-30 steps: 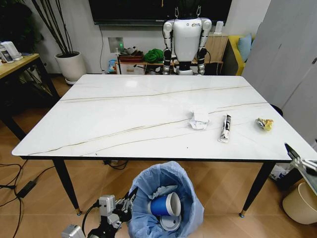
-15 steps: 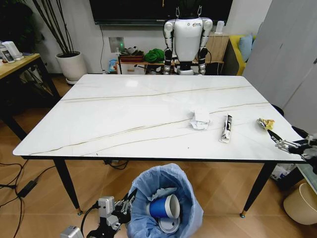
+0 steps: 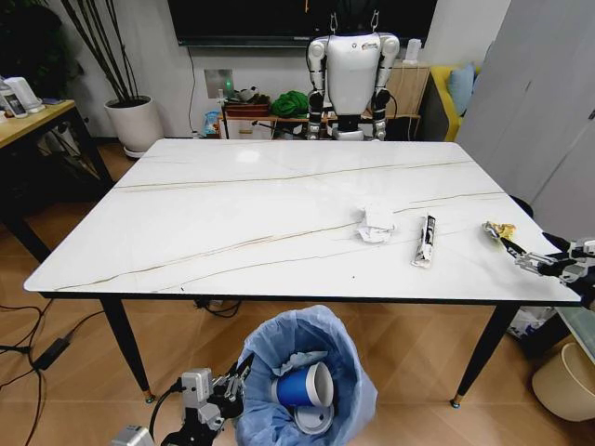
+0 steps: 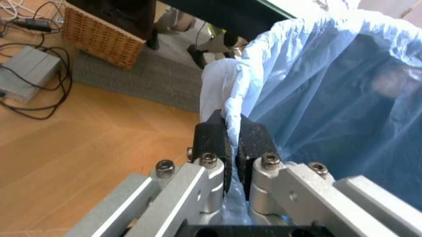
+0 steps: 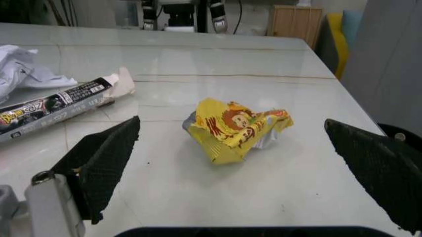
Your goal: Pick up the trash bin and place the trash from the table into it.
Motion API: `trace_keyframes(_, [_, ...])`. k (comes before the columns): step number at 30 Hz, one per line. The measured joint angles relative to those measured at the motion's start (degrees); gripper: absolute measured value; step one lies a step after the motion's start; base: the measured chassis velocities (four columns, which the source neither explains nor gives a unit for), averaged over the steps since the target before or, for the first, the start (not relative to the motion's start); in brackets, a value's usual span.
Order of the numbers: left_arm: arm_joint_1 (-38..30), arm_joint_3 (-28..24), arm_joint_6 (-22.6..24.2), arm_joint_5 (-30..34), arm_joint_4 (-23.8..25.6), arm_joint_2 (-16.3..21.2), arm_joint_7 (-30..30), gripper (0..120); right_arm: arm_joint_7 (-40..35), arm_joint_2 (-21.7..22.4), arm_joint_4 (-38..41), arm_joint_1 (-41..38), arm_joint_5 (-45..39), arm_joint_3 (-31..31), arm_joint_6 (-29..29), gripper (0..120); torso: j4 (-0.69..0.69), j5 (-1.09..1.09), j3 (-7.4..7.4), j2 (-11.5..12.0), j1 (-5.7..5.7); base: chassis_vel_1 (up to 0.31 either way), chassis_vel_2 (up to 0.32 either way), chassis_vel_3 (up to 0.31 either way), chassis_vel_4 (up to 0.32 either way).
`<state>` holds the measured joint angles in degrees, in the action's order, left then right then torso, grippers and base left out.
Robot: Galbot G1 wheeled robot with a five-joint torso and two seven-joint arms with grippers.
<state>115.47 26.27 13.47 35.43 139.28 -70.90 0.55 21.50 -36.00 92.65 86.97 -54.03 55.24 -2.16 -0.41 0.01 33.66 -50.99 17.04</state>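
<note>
Nearest the robot, the left gripper is clamping the rim of the trash bin, which is sitting below the table's front edge with a blue cup inside. Farther out, at the table's right edge, the right gripper is hovering, fingers spread wide around a crumpled yellow wrapper, not touching it. To the left of the wrapper, a tube and a white paper wad are lying.
</note>
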Motion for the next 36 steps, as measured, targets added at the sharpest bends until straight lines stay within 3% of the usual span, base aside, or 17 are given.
trace_keyframes(16, [-0.16, 0.42, 0.02, -0.07, -0.29, -0.66, 0.01, 0, 0.81, 1.3, -3.9, -5.48, -0.43, -6.54, -0.06, 99, 0.0, -0.01, 0.0, 0.0, 0.0, 0.0, 0.0, 0.0, 0.0])
trace_keyframes(30, [-0.87, 0.65, 0.11, 0.99, -0.56, -0.16, -0.13, 0, 1.04, 1.19, -6.72, -8.15, -0.34, -9.35, 0.04, 50, 0.0, -0.01, 0.0, 0.0, 0.0, 0.0, 0.0, 0.0, 0.0])
trace_keyframes(32, [-1.06, 0.65, 0.16, 1.29, -0.66, -0.05, -0.18, 0, 1.04, 1.38, -6.82, -8.43, -0.31, -9.54, 0.04, 38, 0.0, -0.01, 0.0, 0.0, 0.0, 0.0, 0.0, 0.0, 0.0])
trace_keyframes(36, [-1.19, 0.65, 0.2, 1.46, -0.77, -0.01, -0.21, 0, 1.04, 1.44, -6.9, -8.71, -0.29, -9.82, 0.05, 29, 0.0, -0.01, 0.0, 0.0, 0.0, 0.0, 0.0, 0.0, 0.0])
